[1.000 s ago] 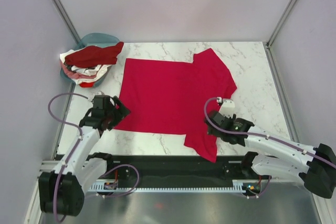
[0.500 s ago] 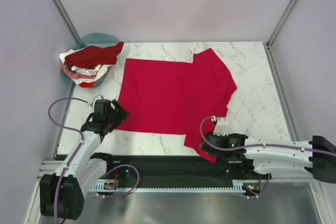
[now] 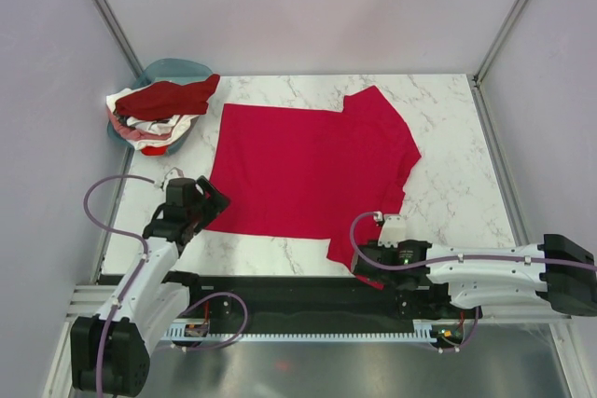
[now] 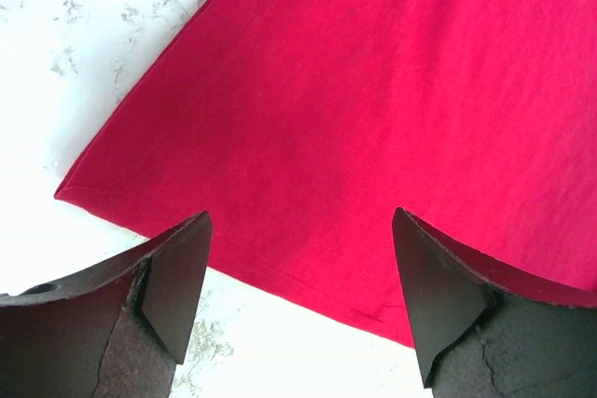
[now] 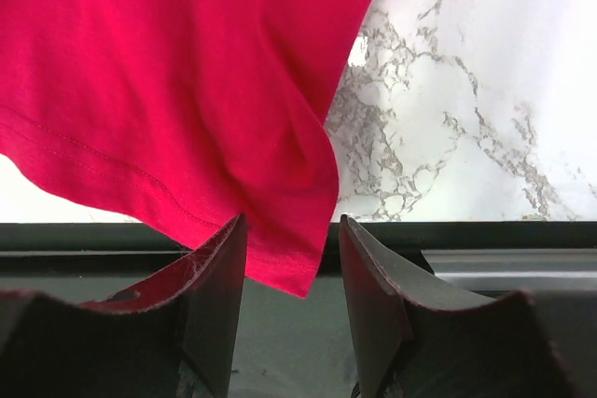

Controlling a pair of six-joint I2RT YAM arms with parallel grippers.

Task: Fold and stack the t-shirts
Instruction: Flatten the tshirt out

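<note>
The shirt (image 3: 308, 165) is soft, limp — hem (image 4: 280, 270) between my spread left fingers (image 4: 173, 277), sleeve tip (image 5: 289, 267) between spread right fingers (image 5: 215, 295); pinch there.

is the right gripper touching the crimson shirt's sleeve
Cannot tell. The right wrist view shows the crimson shirt's sleeve corner hanging within the open right gripper, but the cloth runs behind one finger, hiding contact or gap.

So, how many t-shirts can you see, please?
4 at least: a crimson shirt spread flat on the table, and a dark red one, a white one and a pink one heaped in the basin at far left. More may be hidden.
</note>
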